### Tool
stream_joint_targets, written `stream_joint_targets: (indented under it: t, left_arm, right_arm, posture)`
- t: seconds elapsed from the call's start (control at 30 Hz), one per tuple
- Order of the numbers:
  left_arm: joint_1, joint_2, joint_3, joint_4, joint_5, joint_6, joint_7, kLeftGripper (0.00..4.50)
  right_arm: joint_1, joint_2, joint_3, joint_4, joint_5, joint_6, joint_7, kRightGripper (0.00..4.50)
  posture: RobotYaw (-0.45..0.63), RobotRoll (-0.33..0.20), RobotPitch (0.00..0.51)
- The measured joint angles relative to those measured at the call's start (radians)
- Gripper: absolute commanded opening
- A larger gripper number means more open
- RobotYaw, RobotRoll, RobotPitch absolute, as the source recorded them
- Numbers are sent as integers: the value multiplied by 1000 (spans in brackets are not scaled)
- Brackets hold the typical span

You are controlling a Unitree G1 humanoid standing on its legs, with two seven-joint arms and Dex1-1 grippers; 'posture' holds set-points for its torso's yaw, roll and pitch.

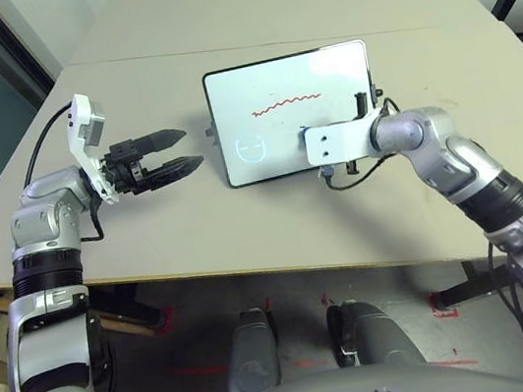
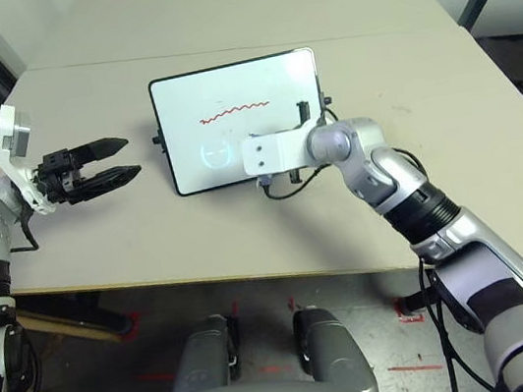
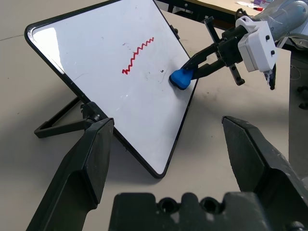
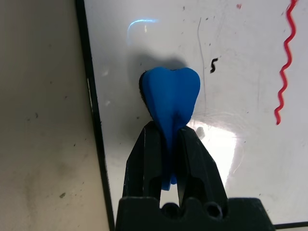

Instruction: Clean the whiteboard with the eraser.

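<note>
From where I stand there are two arms, one board and one eraser on two pale tables pushed together (image 1: 195, 216).

Furthest left is the left gripper (image 1: 178, 150), held above the tabletop with its two black fingers parted and nothing between them. It points across toward the board and sits well apart from it. A black cable runs back from its wrist.

Next comes the one whiteboard (image 1: 263, 81), white with a thin black frame and rounded corners. It is propped up on a black folding stand (image 3: 57, 126) and leans back. On its face I count one red wavy line (image 1: 285, 104) in the upper middle, one faint round reflection of a lit face in the lower left part, and one small black squiggle (image 4: 213, 65) close to the eraser. None of it reads as a word, and I see no brand or label anywhere.

Right of that is the right gripper (image 3: 198, 65), its two fingers clamped tight on the single bright blue eraser (image 3: 181, 78). The eraser's far end is pressed against the white surface near the middle of the board's lower edge, below and beside the red line. The silver right forearm stretches back from there across the table's right side.
</note>
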Motion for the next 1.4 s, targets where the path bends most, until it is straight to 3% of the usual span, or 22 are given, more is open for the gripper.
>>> stream_joint_targets:
  t: [0.27,0.5,0.7,0.93,1.4]
  left_arm:
    - [0,-1,0,0,0,0,0,4500]
    - [0,-1,0,0,0,0,0,4500]
    - [-3,-4,-1,0,0,-1,0,4500]
    - [-4,-5,-2,0,0,-1,-1,4500]
    - [-13,-5,-2,1,0,-1,-1,4500]
  right_arm:
    - [-56,3,-34,2,36,48,35,212]
    - [-126,-101,-46,10,33,48,76,212]
    - [-155,-128,-45,83,-9,-13,28,211]
    - [-179,-114,-35,125,-60,-47,-14,198]
    - [-230,6,15,133,-119,-76,-19,197]
  posture:
    - [228,0,120]
    - [227,0,119]
    - [216,0,110]
    - [220,0,106]
    - [227,0,107]
